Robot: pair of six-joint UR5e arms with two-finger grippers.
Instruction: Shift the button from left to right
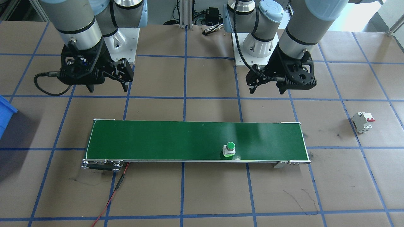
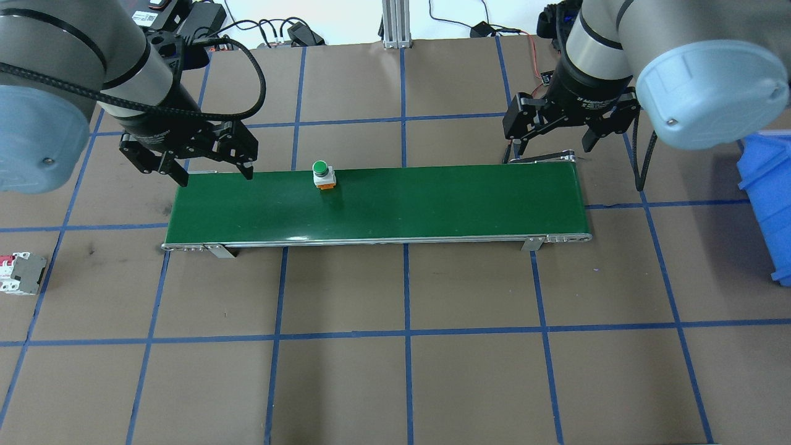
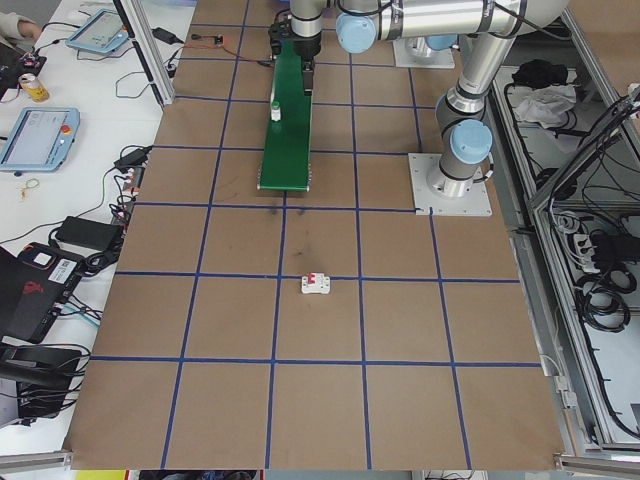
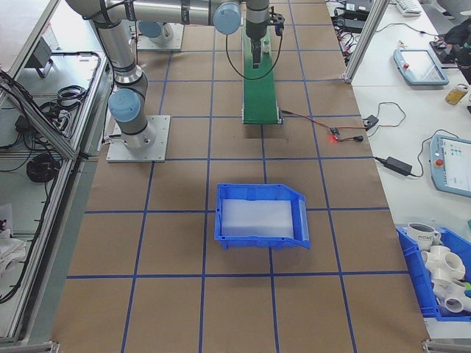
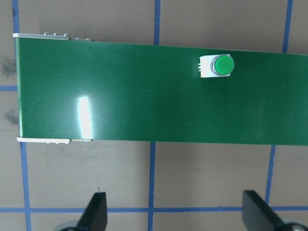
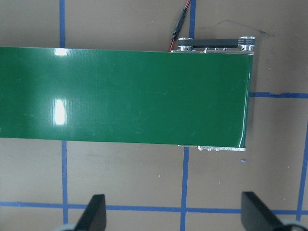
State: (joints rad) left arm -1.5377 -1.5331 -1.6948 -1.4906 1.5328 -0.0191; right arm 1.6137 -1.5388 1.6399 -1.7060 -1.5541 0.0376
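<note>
Black fingers point(image 5: 96, 211) of the left gripper point(image 2: 213, 173) stand wide apart with nothing between them, poised above the left end of the green conveyor belt point(image 2: 432, 204), which looks like a ready stance for whatever sits on that half. The right gripper point(image 2: 549, 151) hangs in the same way over the belt's far right end, its fingers point(image 6: 94, 211) likewise spread and empty, probably waiting there to receive. Between them, well clear of both, the button point(image 2: 322, 175) stands upright on the belt, left of the belt's middle and close to the long edge farther from the robot. It is nearer the left gripper than the right, so the left arm seems the natural one to reach it, though neither touches it yet. From the left wrist view the button point(image 5: 216, 66) shows a round, glossy green cap on a pale, squarish base; the overhead view adds a hint of orange at its foot. It is small against the fingers, so a centred, careful pinch on the base would likely be needed. On the brown, blue-taped tabletop point(image 2: 408, 371), off the belt's left end, lies a white circuit breaker point(image 2: 21, 274), and a blue bin point(image 2: 769, 198) sits at the right.
</note>
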